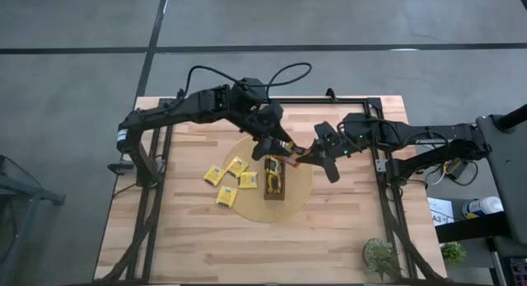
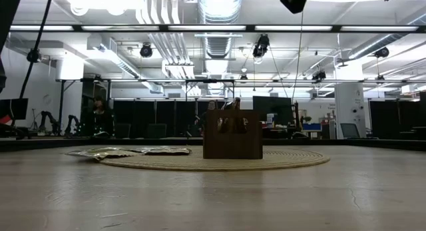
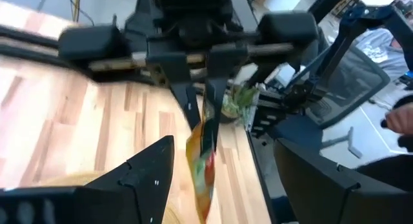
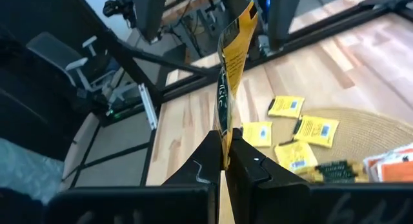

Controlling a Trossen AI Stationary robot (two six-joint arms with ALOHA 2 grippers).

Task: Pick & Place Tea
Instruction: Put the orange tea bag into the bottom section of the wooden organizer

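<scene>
Tea sachets lie in more than one place on my worktop [image 1: 198,236]. Going from the left in the high view, four yellow sachets [image 1: 230,177] sit loose, near each other, partly on the wood and partly on the left edge of the round tan mat [image 1: 298,195]. In the right wrist view the same yellow sachets [image 4: 293,130] show flat by the mat's rim.

Next comes my left claw [image 1: 278,146], reaching in over the far side of the mat with its fingers spread wide and gripping nothing; in the left wrist view one of my left fingers [image 3: 139,175] stands clear to one side of the hanging sachet.

Just below it in the high view, in the middle of the mat, stands the dark-brown tray [image 1: 274,179], with sachets already tucked in it; from table height the tray [image 2: 232,134] sits upright on the mat.

Between my two claws hangs one yellow-and-orange sachet [image 1: 298,157], above the mat's far right part and just beside the tray. My right claw [image 1: 313,152] is closed tight on it: in the right wrist view the held sachet [image 4: 229,69] sticks out edge-on from between my pinched right fingers [image 4: 206,162].

By the worktop's right near corner are two small potted plants [image 1: 380,255].
</scene>
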